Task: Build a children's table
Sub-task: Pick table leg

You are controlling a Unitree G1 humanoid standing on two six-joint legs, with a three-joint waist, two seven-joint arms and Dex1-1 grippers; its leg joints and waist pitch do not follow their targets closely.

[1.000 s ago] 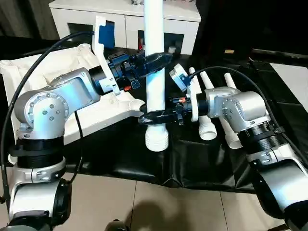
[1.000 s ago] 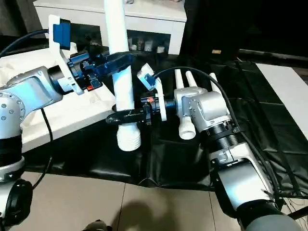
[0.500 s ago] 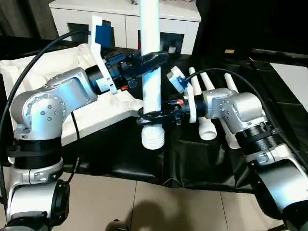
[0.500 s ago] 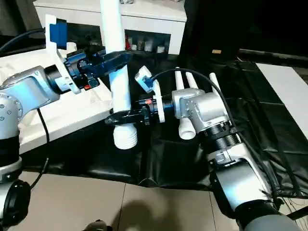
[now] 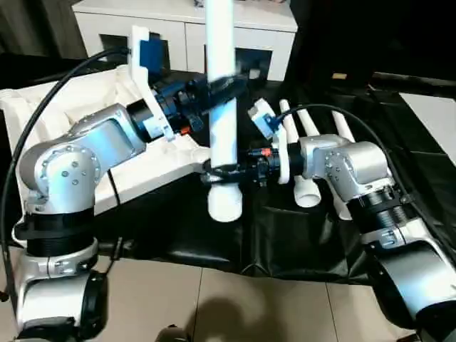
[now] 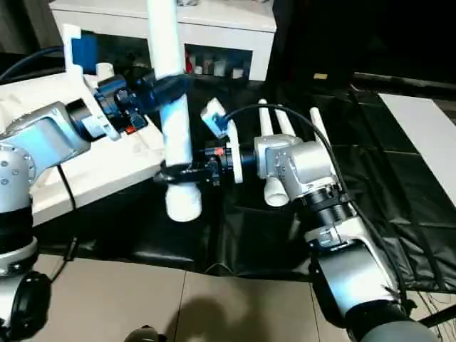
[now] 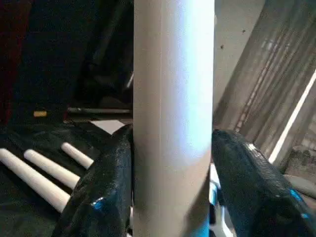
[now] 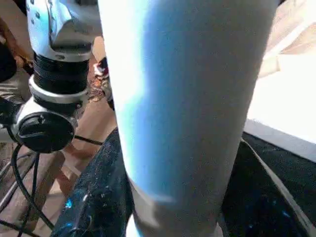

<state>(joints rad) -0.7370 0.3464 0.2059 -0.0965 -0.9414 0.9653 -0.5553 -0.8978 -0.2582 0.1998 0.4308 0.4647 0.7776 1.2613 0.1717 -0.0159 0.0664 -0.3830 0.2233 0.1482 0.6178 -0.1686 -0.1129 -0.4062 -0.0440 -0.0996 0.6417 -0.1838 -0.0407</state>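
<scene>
A long white table leg (image 5: 222, 121) stands upright in the air in front of me, its ribbed thick end (image 5: 225, 203) pointing down just over the black cloth. My left gripper (image 5: 222, 87) is shut on its upper part; in the left wrist view both black fingers (image 7: 106, 187) press against the leg (image 7: 173, 123). My right gripper (image 5: 221, 171) is shut on it lower down, just above the ribbed end, its fingers (image 8: 98, 197) hugging the tube (image 8: 187, 98). The white tabletop (image 5: 85, 100) lies underside up at the left, with a corner socket (image 5: 201, 153) close beside the leg.
Three more white legs (image 5: 306, 135) lie side by side on the black cloth (image 5: 285, 235) behind my right forearm. A white cabinet (image 5: 185, 28) stands at the back. Tiled floor (image 5: 214, 306) shows below the cloth's front edge.
The upright leg has shifted a little to the left, toward the tabletop's corner, with both arms following. My right gripper's fingers have closed in on the leg.
</scene>
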